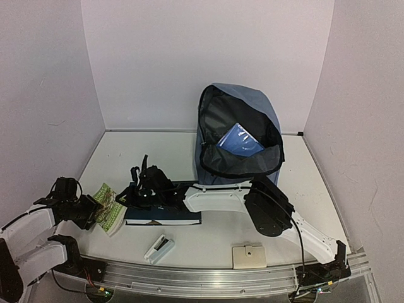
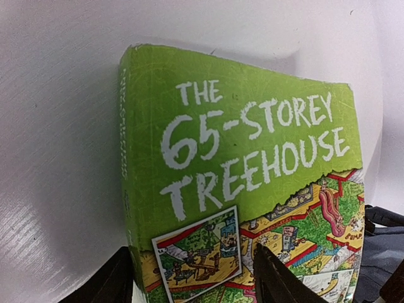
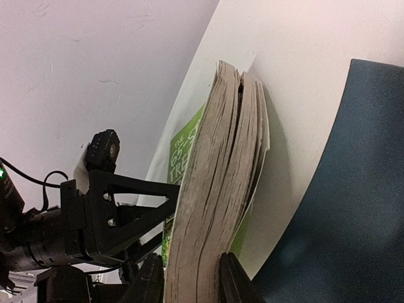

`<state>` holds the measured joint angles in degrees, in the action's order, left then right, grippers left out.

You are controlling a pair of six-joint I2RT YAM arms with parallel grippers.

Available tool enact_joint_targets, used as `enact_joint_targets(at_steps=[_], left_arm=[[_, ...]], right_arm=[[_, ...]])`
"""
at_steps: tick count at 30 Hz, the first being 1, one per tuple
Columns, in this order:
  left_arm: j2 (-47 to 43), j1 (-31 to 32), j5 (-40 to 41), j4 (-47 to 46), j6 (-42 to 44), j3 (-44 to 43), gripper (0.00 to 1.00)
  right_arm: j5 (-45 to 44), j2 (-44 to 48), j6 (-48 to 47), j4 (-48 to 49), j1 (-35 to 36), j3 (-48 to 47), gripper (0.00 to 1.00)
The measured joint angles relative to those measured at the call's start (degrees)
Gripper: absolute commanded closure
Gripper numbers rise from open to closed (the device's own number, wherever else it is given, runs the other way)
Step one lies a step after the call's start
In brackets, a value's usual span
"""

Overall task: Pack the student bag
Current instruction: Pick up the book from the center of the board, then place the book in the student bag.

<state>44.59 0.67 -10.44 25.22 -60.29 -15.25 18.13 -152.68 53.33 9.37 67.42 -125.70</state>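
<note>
The slate-blue student bag stands open at the back centre, with a blue book inside its black lining. A green paperback, "The 65-Storey Treehouse", is held tilted at the front left. My left gripper is shut on it. In the left wrist view one finger lies on the cover and the other sits behind the spine. My right gripper reaches across from the right. In the right wrist view its fingers press both sides of the page block.
A dark blue book lies flat just right of the green one and also shows in the right wrist view. A small white object and a beige box lie near the front rail. White walls enclose the table.
</note>
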Motion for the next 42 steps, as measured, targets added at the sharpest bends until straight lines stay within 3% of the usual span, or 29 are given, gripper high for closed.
enact_joint_targets(at_steps=[6,8,17,23,28,32,36,42], left_arm=[[-1.48,-0.05,-2.12,2.09,0.64,-1.11,0.08],[-1.83,0.06,-3.83,3.51,1.76,-3.28,0.04],[-2.57,0.15,-13.58,4.57,12.87,-20.49,0.0],[-0.61,0.15,-21.29,2.17,19.46,-29.04,0.0],[3.2,1.49,-23.93,0.52,19.86,-30.88,0.0],[5.74,7.65,-22.01,-1.62,19.32,-31.46,0.0],[13.09,18.07,-19.28,-5.75,18.29,-35.11,0.0],[25.7,30.3,-16.15,-11.54,17.5,-41.02,0.0]], right_arm=[[-2.8,3.16,-4.58,0.3,0.88,4.03,1.0],[-5.11,6.44,-7.04,-0.04,1.64,7.23,1.0],[-18.8,32.75,-20.64,-4.06,3.68,22.89,1.0],[-28.52,48.21,-31.04,-7.29,3.51,26.21,1.0],[-33.81,57.79,-39.9,-10.5,3.46,27.73,1.0],[-38.39,63.77,-45.94,-14.62,3.67,28.11,1.0],[-42.65,68.17,-51.93,-18.11,2.87,28.75,1.0],[-42.52,75.85,-59.19,-21.19,-3.75,36.59,1.0]])
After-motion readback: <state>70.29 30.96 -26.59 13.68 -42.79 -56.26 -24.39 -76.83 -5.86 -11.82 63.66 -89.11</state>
